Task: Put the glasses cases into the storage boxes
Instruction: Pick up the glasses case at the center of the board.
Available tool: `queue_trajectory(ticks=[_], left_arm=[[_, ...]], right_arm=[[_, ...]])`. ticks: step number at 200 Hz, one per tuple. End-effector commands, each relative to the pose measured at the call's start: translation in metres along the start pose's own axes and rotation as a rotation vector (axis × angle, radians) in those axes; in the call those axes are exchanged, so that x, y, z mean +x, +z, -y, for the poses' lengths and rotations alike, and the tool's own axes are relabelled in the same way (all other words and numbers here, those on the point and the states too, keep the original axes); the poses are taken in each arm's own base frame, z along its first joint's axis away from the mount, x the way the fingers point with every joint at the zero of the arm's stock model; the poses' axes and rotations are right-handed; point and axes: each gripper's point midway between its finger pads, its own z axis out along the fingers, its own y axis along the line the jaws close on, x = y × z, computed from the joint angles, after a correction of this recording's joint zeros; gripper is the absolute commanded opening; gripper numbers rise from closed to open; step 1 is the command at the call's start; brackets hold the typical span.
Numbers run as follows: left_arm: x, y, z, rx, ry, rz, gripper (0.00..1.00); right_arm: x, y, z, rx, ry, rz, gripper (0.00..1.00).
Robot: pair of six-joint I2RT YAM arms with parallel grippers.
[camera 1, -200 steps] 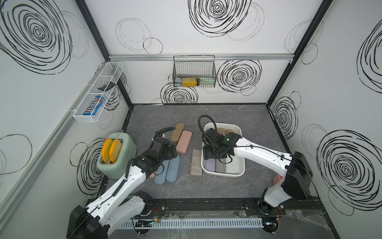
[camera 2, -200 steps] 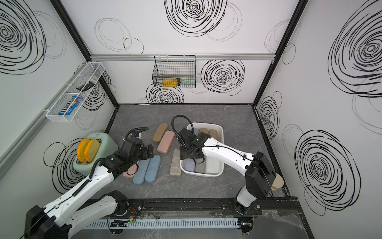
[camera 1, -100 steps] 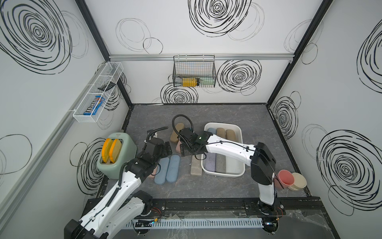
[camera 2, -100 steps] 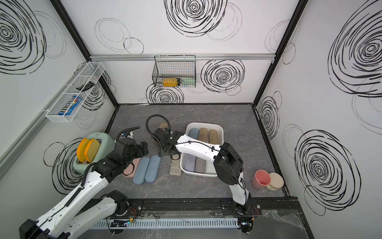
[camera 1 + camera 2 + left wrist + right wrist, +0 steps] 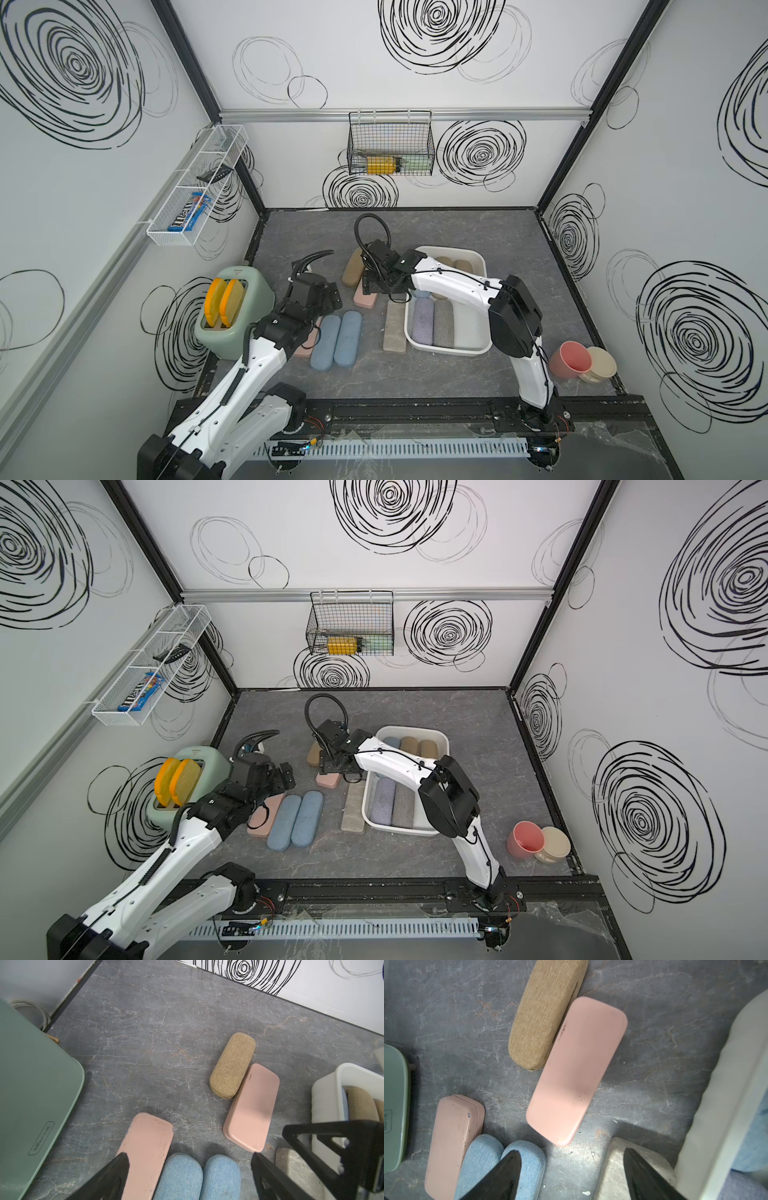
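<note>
Lilac and grey fabric glasses cases (image 5: 423, 326) lay inside the white plastic storage bin (image 5: 453, 350) near the middle of the grey marbled worktop (image 5: 415, 374). Beside it, the right gripper (image 5: 571, 1151) hovered above a smooth pink case (image 5: 577, 1068). The left gripper (image 5: 189, 1155) hovered above two blue fabric cases (image 5: 180, 1178), and both had their jaws wide apart, holding nothing.

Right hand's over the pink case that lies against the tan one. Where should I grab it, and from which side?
Come straight down and close the right hand across the short width of the pink case, probably on its half away from the tan case. It lies flat, and there both long edges are free; further along, the tan case sits against one edge.
</note>
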Motion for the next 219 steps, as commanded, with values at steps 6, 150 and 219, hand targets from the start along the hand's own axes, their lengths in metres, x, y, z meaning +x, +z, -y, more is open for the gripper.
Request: queue_trajectory(ticks=[6,150,219], left_arm=[[-0.009,0.004,-0.003,0.014,-0.039,0.005,0.96],[-0.013,0.01,-0.019,-0.037,-0.074,0.003,0.96],[-0.01,0.013,-0.02,-0.039,-0.077,-0.012,0.96]], right_arm=[[0.036,-0.01,-0.033,-0.024,-0.049,-0.025,0.87],[0.148,0.027,-0.068,-0.003,0.004,-0.178,0.98],[0.159,0.031,-0.043,0.089,0.0,-0.186,0.98]])
